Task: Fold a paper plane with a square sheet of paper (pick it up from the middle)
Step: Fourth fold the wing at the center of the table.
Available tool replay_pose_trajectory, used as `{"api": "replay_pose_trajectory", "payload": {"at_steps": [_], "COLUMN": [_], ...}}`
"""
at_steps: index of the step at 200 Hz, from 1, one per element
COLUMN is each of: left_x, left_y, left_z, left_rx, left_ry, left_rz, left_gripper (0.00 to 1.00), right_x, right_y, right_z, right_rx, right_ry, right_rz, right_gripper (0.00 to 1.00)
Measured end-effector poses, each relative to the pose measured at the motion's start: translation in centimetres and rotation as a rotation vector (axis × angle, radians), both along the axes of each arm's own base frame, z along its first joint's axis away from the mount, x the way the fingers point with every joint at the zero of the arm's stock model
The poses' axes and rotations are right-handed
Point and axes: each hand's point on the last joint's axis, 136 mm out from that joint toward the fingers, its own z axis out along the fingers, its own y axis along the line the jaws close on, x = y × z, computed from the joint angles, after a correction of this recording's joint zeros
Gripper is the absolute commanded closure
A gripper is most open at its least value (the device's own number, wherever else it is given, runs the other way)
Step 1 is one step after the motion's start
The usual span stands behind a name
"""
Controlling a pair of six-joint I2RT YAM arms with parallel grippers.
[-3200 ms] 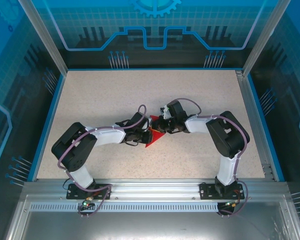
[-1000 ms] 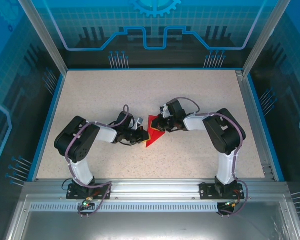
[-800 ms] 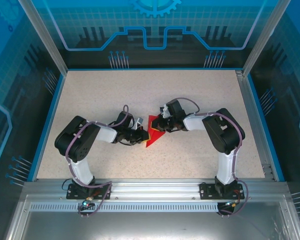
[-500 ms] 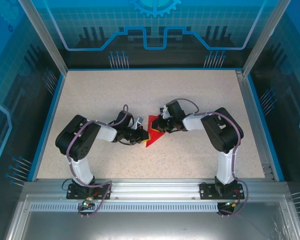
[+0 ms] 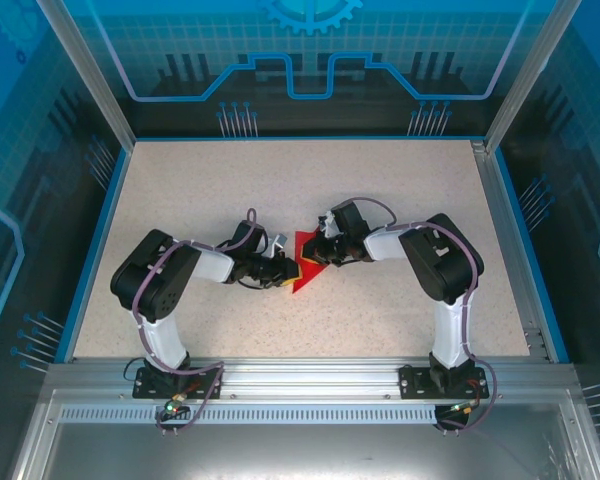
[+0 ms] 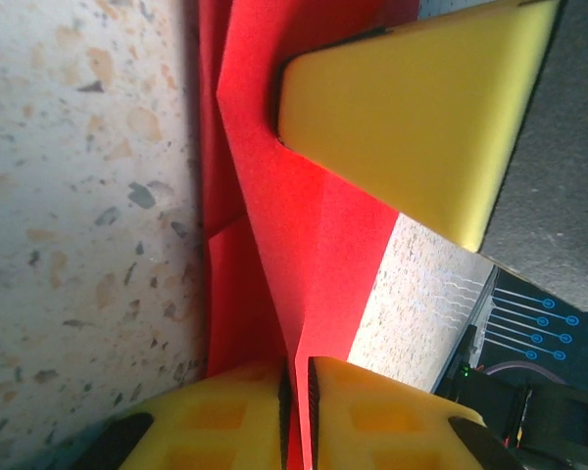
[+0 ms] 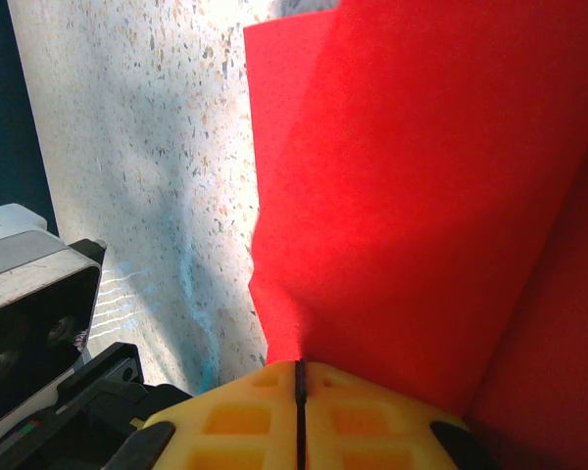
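- One red paper sheet (image 5: pixel 304 262), partly folded and creased, lies at the middle of the table (image 5: pixel 400 190), between the two grippers
- Left gripper (image 6: pixel 296 380): two yellow pads nearly together, clamped on a raised fold of the sheet
- Right gripper (image 7: pixel 299 377): two pads pressed together, tips against the sheet; whether paper is pinched I cannot tell

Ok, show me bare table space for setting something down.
Free: the far half of the table beyond both grippers, and the near strip between the red paper and the metal rail. Crowded: the centre, where left gripper and right gripper meet on that paper.
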Motion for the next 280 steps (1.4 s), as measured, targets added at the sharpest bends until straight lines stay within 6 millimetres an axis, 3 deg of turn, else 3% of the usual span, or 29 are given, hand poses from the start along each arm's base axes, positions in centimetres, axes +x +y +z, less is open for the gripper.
{"api": "replay_pose_trajectory", "payload": {"at_steps": [114,204,280], "left_x": [-0.5,-1.1,-1.6], "left_y": [0.3,0.6,0.8], "left_z": [0.1,0.0,-0.3], "left_rx": [0.017,0.038,0.07], "left_ry": [0.035,0.077,0.098], "left_rz": [0.008,0.009,-0.005], "left_gripper": [0.83,0.97,0.87], "right_x": [0.0,-0.2,-0.6], "right_y": [0.0,0.1,0.3], "right_z": [0.0,-0.1,-0.1], "right_rx": [-0.001,0.006,0.015], "right_ry": [-0.002,0.003,0.01], "right_rz": [0.003,0.015,0.034], "right_gripper": [0.92,0.92,0.92]}}
